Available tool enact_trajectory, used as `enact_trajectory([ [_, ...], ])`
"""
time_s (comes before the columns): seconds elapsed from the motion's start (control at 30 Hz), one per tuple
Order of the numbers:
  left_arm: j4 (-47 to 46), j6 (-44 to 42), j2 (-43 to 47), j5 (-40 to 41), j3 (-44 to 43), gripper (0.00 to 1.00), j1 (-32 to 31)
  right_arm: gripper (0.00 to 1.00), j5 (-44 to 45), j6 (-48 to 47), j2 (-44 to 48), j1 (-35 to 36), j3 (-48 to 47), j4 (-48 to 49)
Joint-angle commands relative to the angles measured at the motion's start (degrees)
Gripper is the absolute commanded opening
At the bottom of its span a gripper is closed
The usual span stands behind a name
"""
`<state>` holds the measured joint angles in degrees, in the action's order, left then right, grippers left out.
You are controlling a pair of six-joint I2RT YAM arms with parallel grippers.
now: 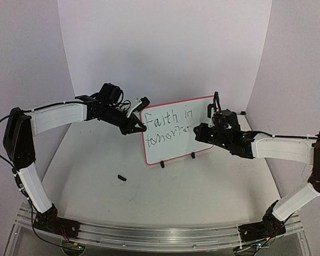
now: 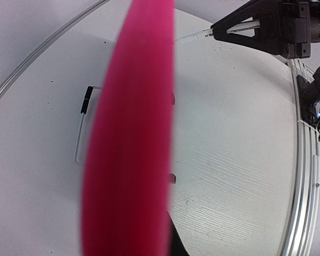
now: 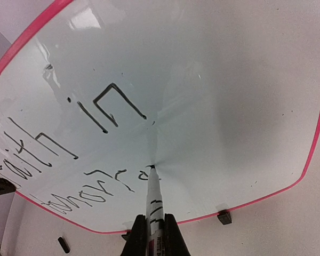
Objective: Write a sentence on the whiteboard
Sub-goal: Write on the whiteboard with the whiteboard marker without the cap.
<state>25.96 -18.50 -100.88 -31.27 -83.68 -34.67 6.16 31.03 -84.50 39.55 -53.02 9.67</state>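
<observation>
The whiteboard [image 1: 176, 140] stands upright on two black feet at the table's middle back, its frame red-pink. The sentence [image 1: 168, 121] reads "Faith in" with a partly written second line below. My left gripper [image 1: 137, 126] is shut on the board's left edge; in the left wrist view the blurred pink frame [image 2: 128, 160] fills the middle and hides the fingers. My right gripper [image 3: 153, 230] is shut on a white marker [image 3: 154, 200], whose tip touches the board [image 3: 229, 106] at the end of the second line [image 3: 90, 192]. The right gripper [image 1: 202, 130] is in front of the board's right half.
A small black marker cap [image 1: 121, 177] lies on the table to the left of the board's left foot; it also shows in the right wrist view [image 3: 64, 244]. An aluminium rail [image 1: 160, 234] runs along the near edge. White backdrop walls close the back and sides.
</observation>
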Motion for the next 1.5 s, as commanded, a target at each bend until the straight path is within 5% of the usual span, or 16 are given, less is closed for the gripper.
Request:
enact_trajectory([
  [0.0,4.85,-2.97,-1.38,4.82,0.27,0.00,-0.40,0.00,2.60,0.53,-1.55,-0.09,-2.20,-1.28],
  [1.47,4.89,-3.05,-0.63,4.90,0.36,0.00,-0.56,0.00,6.29,-0.04,1.95,-0.14,-2.52,-1.01],
])
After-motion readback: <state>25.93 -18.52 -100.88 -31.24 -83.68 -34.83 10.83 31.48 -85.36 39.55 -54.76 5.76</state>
